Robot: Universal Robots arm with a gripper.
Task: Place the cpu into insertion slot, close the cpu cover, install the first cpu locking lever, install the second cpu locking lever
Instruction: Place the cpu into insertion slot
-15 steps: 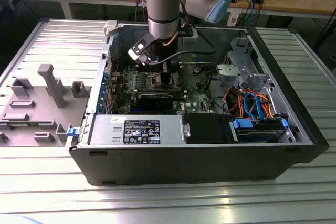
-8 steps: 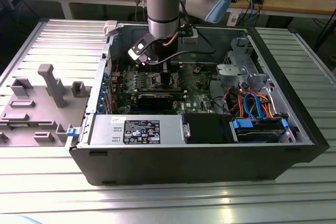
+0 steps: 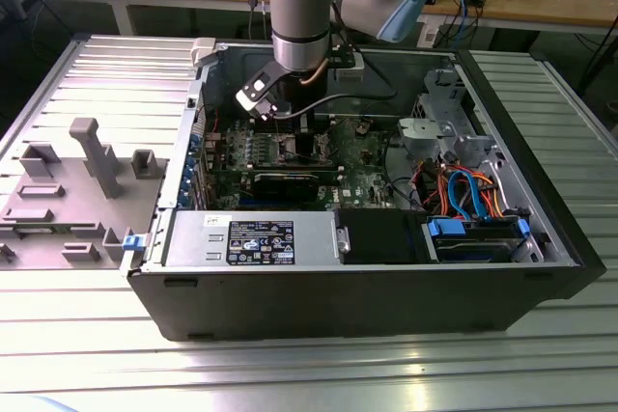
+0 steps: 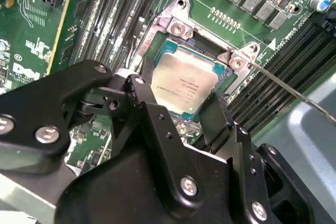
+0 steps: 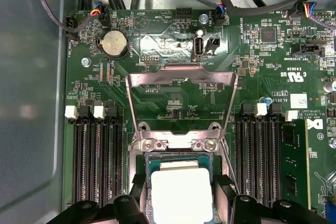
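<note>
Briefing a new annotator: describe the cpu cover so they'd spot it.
In the open computer case, find the green circuit board. The cpu cover is the thin silvery frame swung open beside the cpu. Unlike the black memory slots flanking it, it is bare metal with a cut-out centre.
</note>
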